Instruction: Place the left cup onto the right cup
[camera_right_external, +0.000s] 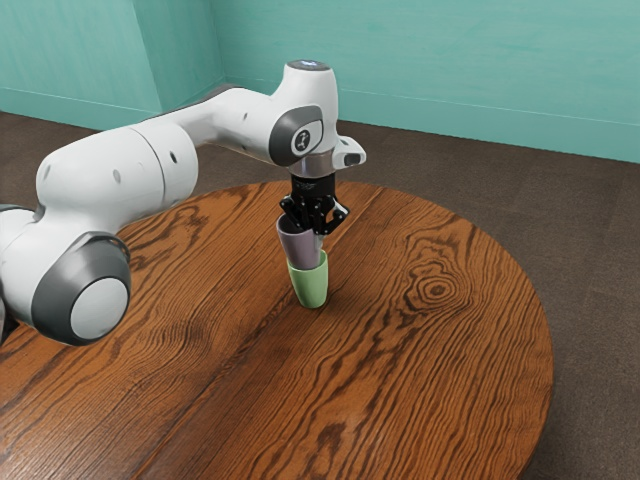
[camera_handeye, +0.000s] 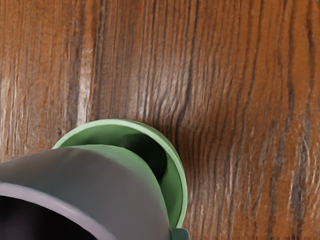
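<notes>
You're at the placing step. Gripper jaws are clamped on the purple cup's rim; cup is tilted, base inside the green cup. Next, prob.: straighten, lower into green cup, open jaws w/o tipping it.

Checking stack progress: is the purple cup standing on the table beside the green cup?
No, the purple cup sits tilted in the mouth of the green cup.
</notes>
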